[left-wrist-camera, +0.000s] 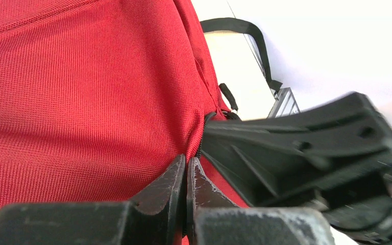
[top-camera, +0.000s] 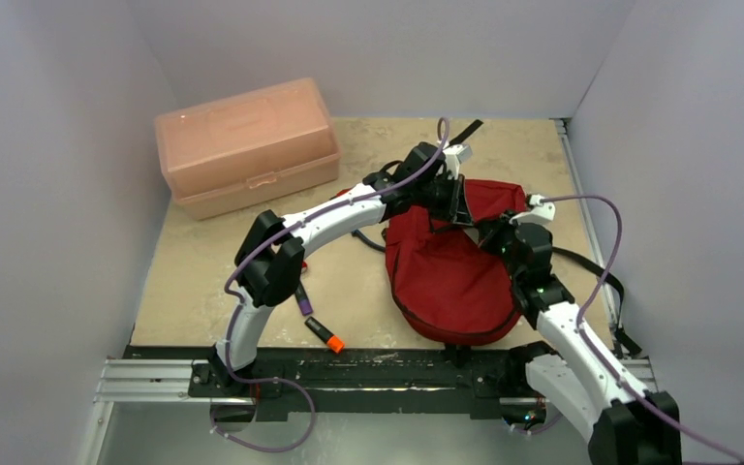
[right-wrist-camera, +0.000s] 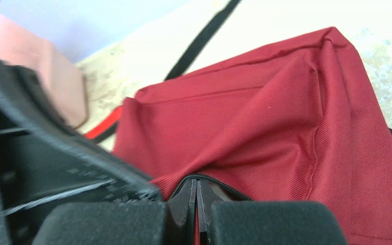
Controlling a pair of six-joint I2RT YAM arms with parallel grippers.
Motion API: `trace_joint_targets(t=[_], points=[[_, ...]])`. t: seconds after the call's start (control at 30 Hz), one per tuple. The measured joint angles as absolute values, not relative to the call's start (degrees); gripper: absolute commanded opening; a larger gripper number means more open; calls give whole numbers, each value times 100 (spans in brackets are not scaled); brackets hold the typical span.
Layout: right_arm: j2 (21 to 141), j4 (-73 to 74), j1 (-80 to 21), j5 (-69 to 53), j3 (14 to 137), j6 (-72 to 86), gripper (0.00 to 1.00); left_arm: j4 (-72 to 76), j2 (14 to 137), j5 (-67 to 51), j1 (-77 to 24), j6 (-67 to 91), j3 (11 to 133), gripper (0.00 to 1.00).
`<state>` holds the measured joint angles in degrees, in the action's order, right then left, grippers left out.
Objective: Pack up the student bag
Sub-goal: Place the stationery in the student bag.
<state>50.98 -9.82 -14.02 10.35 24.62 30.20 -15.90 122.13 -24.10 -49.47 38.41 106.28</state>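
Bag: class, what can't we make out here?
Top view: bag opening, hidden under both arms.
Left wrist: whether the shut left gripper pinches the zipper; fingers cover it.
Right wrist: same for the right gripper.
Top view: small items near left base, too small to name.

Cloth: the student bag (left-wrist-camera: 81, 102) is dark red woven fabric with a fine ribbed weave, matt, and black zipper tape runs along its seam. The strap (left-wrist-camera: 235, 23) beyond the bag is matt black webbing.

Plastic: the box (top-camera: 247, 145), beyond the bag's left side, is pale pink, smooth and faintly glossy.

The table (top-camera: 203, 271) under the bag is beige, speckled, stone-like and matt. The rail (top-camera: 145, 376) on the bag's right side is bare silvery metal.

The left gripper (left-wrist-camera: 186, 163), at the bag's seam, is matt black with edges scuffed grey. The right gripper (right-wrist-camera: 196, 188) is matt black and grainy.
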Motion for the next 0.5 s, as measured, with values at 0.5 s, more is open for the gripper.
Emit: trace_joint_targets(t=[0.5], points=[[5026,-604,-1332,-196,2497,3343,0,-1898,12213,-2469,-4893,3846,10591,0]])
